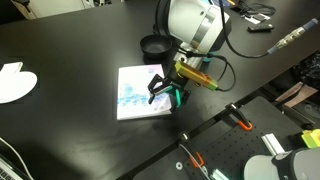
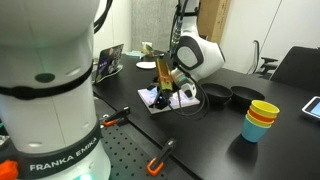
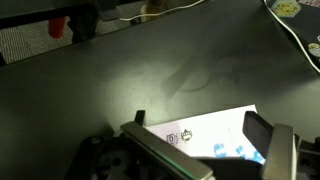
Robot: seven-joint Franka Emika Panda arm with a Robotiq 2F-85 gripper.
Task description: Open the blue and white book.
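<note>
In the wrist view the gripper [image 3: 200,125] is seen with its two fingers [image 3: 262,132] set wide apart, and nothing is held between them. Just under the fingers a corner of the blue and white book [image 3: 225,132] is seen, lying flat on the black table [image 3: 150,70]. The fingertips do not touch the cover.

In an exterior view the gripper [image 1: 163,92] is shown poised at one edge of the book [image 1: 135,95], on the side nearest the table's rim, where an orange clamp [image 1: 240,120] is fixed. The book is laid flat on the table [image 1: 80,50] and its white cover with blue blotches is turned up; it appears closed. Just beyond the book a black bowl [image 1: 154,45] is placed, apart from it. A white plate [image 1: 14,82] is found well apart, at the far end of the table.

In an exterior view from behind the robot's base, the gripper [image 2: 163,95] is again seen over the book [image 2: 155,102]. Two black bowls [image 2: 216,97] are set side by side near it, a stack of yellow and blue cups [image 2: 262,120] is stood closer to the camera, and a small tablet [image 2: 110,62] is laid flat further back.
</note>
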